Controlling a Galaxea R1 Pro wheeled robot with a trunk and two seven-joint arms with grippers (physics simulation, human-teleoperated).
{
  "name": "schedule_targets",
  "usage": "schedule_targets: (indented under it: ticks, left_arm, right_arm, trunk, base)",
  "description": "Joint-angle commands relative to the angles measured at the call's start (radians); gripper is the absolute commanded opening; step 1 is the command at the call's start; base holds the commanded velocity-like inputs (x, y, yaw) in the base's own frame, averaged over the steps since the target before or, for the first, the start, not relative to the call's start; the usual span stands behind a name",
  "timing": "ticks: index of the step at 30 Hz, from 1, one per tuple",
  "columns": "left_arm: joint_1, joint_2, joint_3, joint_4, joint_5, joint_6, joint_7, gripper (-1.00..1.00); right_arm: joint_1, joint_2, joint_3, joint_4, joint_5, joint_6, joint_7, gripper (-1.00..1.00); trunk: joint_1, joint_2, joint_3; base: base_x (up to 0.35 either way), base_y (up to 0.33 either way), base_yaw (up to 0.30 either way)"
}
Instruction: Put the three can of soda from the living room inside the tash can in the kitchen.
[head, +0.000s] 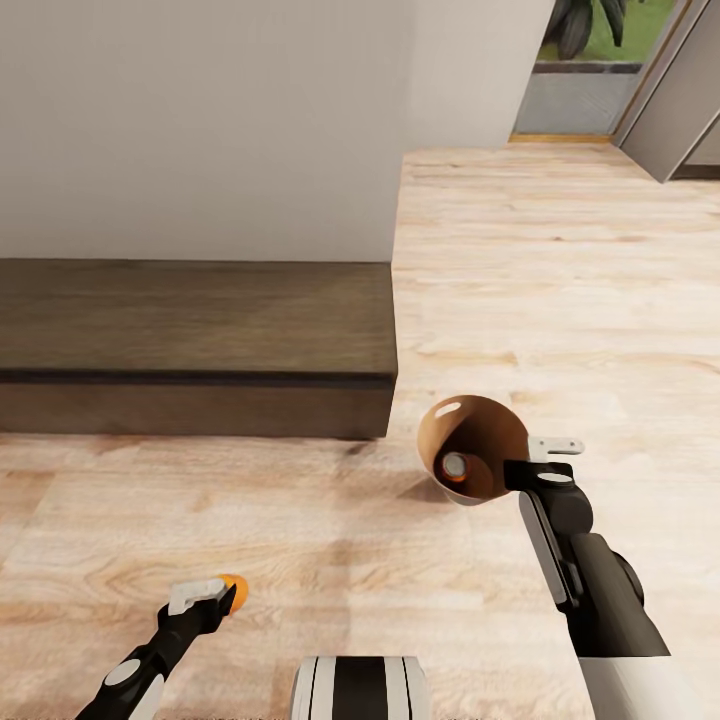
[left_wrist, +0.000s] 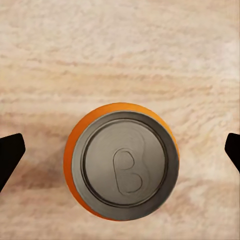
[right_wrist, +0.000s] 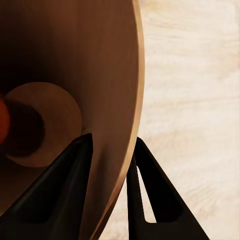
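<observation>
An orange can of soda (left_wrist: 122, 162) stands upright on the wood floor, its silver-grey top facing the left wrist camera. My left gripper (head: 212, 592) hovers over it, open, with the black fingertips (left_wrist: 11, 152) wide apart on either side and not touching it. The same can of soda (head: 236, 590) peeks out orange past the gripper in the head view. My right gripper (head: 528, 460) is shut on the rim of the trash can (head: 480, 440), which is tilted so its tan-brown inside shows. Another can of soda (head: 455, 466) lies inside. The fingers (right_wrist: 70, 185) pinch the trash can's wall (right_wrist: 117, 100).
A low dark wooden platform (head: 200, 340) runs along a white wall (head: 200, 120) ahead on the left. Light plank floor (head: 560, 280) stretches ahead on the right to a glass doorway (head: 580, 80). My own base (head: 360, 690) shows at the bottom edge.
</observation>
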Motion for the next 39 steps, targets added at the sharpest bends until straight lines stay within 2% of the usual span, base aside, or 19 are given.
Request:
schedule_targets:
  ticks: [1, 7, 16, 19, 31, 32, 39]
  left_arm:
    - [0.0, 0.0, 0.0, 0.0, 0.0, 0.0, 0.0, 1.0]
    - [0.0, 0.0, 0.0, 0.0, 0.0, 0.0, 0.0, 1.0]
    - [0.0, 0.0, 0.0, 0.0, 0.0, 0.0, 0.0, 1.0]
    - [0.0, 0.001, 0.0, 0.0, 0.0, 0.0, 0.0, 1.0]
    - [0.0, 0.0, 0.0, 0.001, -0.001, 0.0, 0.0, 1.0]
    - [0.0, 0.0, 0.0, 0.001, -0.001, 0.0, 0.0, -1.0]
    - [0.0, 0.0, 0.0, 0.001, -0.001, 0.001, 0.0, -1.0]
  right_arm:
    - [0.0, 0.0, 0.001, -0.001, 0.007, 0.0, 0.002, -1.0]
    - [0.0, 0.001, 0.003, -0.001, 0.008, 0.0, 0.001, -1.0]
    - [0.0, 0.002, 0.003, -0.001, 0.007, 0.0, 0.001, -1.0]
    - [0.0, 0.002, 0.003, -0.001, 0.007, 0.0, 0.001, -1.0]
    - [0.0, 0.002, 0.005, -0.001, 0.007, 0.0, 0.001, -1.0]
    - [0.0, 0.002, 0.005, -0.001, 0.007, 0.0, 0.001, -1.0]
    - [0.0, 0.002, 0.005, -0.001, 0.007, 0.0, 0.001, -1.0]
  trunk:
    - [0.004, -0.007, -0.004]
    - [0.027, -0.049, -0.025]
    - [0.027, -0.049, -0.025]
    - [0.035, -0.063, -0.036]
    - [0.035, -0.063, -0.036]
    - [0.035, -0.063, -0.036]
    - [0.035, -0.063, -0.036]
  base:
    - [0.0, 0.0, 0.0]
    - [0.0, 0.0, 0.0]
    - [0.0, 0.0, 0.0]
    - [0.0, 0.0, 0.0]
    - [0.0, 0.0, 0.0]
    - [0.0, 0.0, 0.0]
    - [0.0, 0.0, 0.0]
